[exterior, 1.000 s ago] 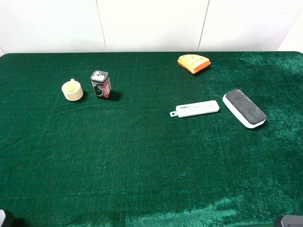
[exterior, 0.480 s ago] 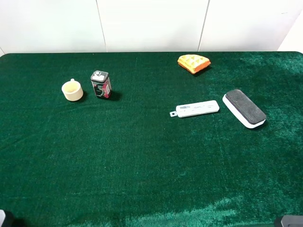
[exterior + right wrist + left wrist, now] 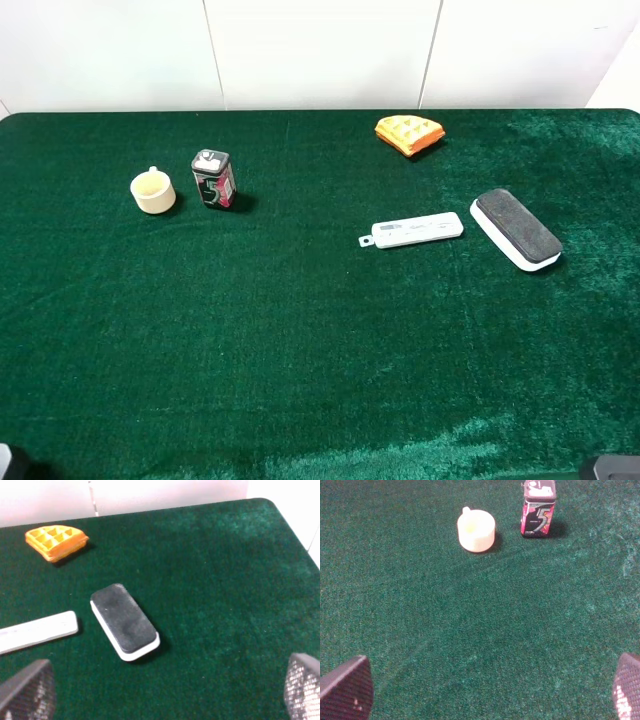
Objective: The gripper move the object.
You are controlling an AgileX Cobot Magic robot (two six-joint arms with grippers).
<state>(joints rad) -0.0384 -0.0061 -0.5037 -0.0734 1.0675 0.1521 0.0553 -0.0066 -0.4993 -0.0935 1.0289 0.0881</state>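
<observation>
Parking both arms high at 6 o'clock so the cloth stays clear for me. Right gripper (image 3: 165,695) wide open, empty. Block (image 3: 516,229) lies flat at 3 o'clock, just beside strip (image 3: 415,230), untouched.

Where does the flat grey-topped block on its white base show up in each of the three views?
Exterior high: the flat grey-topped block on a white plastic base lies at the right, just right of the slim white test stick.
Left wrist: not in it; only the cream cup and the small tin show.
Right wrist: the block sits near the middle.
Shared landmark: the orange waffle-shaped piece, beyond the block in both views.
</observation>
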